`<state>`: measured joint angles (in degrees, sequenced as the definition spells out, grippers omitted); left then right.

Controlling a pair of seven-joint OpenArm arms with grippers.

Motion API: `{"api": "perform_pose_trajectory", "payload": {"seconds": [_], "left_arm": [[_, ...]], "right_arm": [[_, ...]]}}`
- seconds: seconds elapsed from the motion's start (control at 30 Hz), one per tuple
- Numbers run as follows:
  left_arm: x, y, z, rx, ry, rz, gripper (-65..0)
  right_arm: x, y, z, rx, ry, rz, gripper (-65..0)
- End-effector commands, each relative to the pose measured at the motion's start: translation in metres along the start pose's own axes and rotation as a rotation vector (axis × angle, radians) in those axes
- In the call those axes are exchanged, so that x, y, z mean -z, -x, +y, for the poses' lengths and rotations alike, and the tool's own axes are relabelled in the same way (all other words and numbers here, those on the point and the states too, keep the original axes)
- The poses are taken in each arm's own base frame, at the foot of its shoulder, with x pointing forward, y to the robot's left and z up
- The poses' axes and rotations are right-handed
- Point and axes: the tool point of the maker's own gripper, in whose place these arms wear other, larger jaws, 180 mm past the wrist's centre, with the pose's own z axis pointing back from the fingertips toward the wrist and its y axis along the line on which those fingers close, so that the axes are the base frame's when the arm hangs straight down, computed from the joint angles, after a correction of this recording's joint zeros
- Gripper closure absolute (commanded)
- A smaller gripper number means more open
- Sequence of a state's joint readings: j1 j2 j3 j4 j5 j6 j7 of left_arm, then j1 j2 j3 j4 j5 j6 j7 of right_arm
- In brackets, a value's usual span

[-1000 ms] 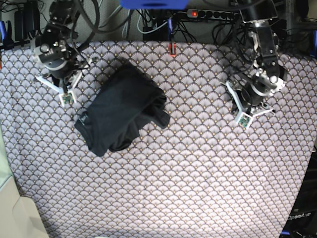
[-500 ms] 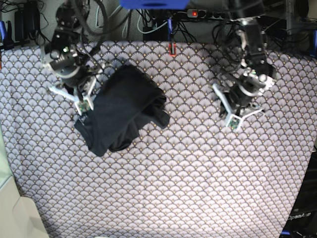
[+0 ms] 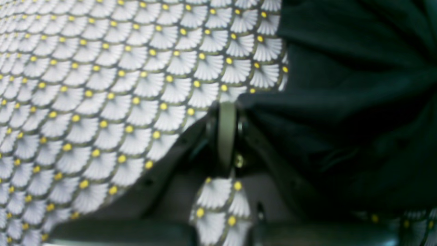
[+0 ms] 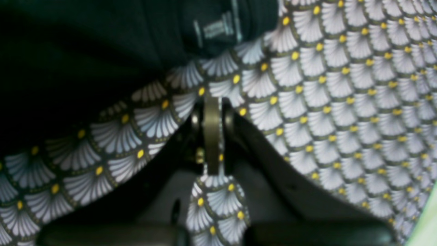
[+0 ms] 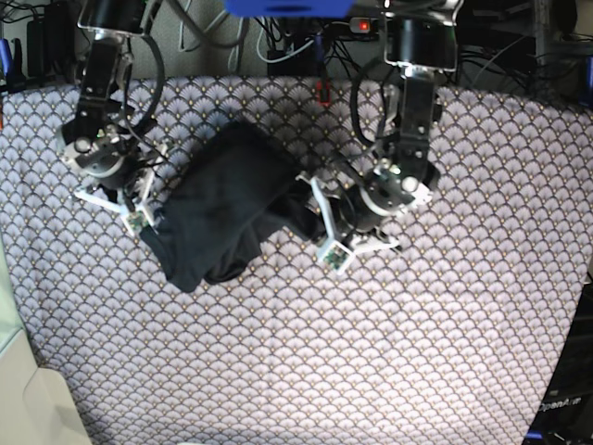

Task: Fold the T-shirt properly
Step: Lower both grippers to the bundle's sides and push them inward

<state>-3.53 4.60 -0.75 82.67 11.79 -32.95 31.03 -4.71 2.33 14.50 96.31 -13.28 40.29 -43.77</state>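
Note:
The black T-shirt (image 5: 227, 199) lies crumpled in a heap on the patterned tablecloth (image 5: 389, 352), left of centre. My left gripper (image 5: 313, 215) is shut at the heap's right edge. In the left wrist view its tips (image 3: 227, 106) meet the T-shirt's (image 3: 341, 102) border, with no cloth seen between them. My right gripper (image 5: 144, 215) is shut at the heap's lower left corner. In the right wrist view its tips (image 4: 212, 99) hover over the tablecloth (image 4: 341, 85), just short of the T-shirt (image 4: 85, 51) and its pale tag (image 4: 215, 29).
Cables and a power strip (image 5: 389, 26) run along the table's back edge, beside a small red object (image 5: 321, 91). A pale surface (image 5: 28, 399) borders the lower left corner. Patterned cloth spreads across the front and right of the table.
Both arms have closed in on the T-shirt. The left arm swung from the right side to the heap's right edge. The right arm came down to its lower left corner. The heap has kept its shape.

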Motion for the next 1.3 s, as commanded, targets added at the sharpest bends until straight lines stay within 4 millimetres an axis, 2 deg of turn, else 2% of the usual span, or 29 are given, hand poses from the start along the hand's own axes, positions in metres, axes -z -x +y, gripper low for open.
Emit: {"api": "perform_pose_trajectory", "payload": {"seconds": [0.0, 0.17, 0.2, 0.37, 0.5, 0.6, 0.73, 0.9, 1.0, 1.07, 1.1, 1.27], "left_arm": [[0.006, -0.016, 0.000, 0.000, 0.002, -0.038, 0.0], [0.024, 0.000, -0.016, -0.052, 0.030, 0.012, 0.0], [0.028, -0.004, -0.022, -0.061, 0.043, -0.003, 0.0], [0.037, -0.004, -0.049, -0.055, 0.104, -0.011, 0.0], [0.043, 0.004, -0.080, -0.018, 0.177, 0.021, 0.0], [0.038, 0.017, -0.112, 0.010, 0.233, 0.045, 0.0], [0.023, 0.023, -0.136, 0.020, 0.266, 0.034, 0.0], [0.004, 0.029, -0.132, 0.031, 0.246, 0.021, 0.0], [0.002, 0.031, -0.129, 0.031, 0.238, 0.021, 0.0], [0.001, 0.029, -0.126, 0.032, 0.232, 0.016, 0.0], [0.000, 0.031, -0.121, 0.037, 0.221, 0.019, 0.0], [-0.010, 0.010, -0.080, 0.019, 0.118, -0.032, 0.0]], "right_arm": [[0.000, -0.013, -0.010, -0.002, 0.018, -0.045, 0.0], [0.015, -0.002, -0.007, 0.013, -0.017, -0.020, 0.0], [0.016, -0.003, -0.009, 0.011, -0.015, -0.022, 0.0], [0.023, -0.015, -0.014, 0.020, -0.020, -0.058, 0.0], [0.030, -0.025, -0.017, 0.028, -0.028, -0.066, 0.0], [0.032, -0.036, -0.022, 0.028, -0.024, -0.084, 0.0], [0.036, -0.054, -0.031, 0.031, -0.016, -0.100, 0.0], [0.039, -0.058, -0.030, 0.035, -0.025, -0.100, 0.0], [0.041, -0.065, -0.014, -0.015, -0.056, -0.106, 0.0], [0.043, -0.062, -0.004, -0.032, -0.074, -0.098, 0.0], [0.042, -0.062, -0.005, -0.033, -0.071, -0.102, 0.0], [0.025, -0.077, -0.018, -0.055, -0.018, -0.152, 0.0]]}}
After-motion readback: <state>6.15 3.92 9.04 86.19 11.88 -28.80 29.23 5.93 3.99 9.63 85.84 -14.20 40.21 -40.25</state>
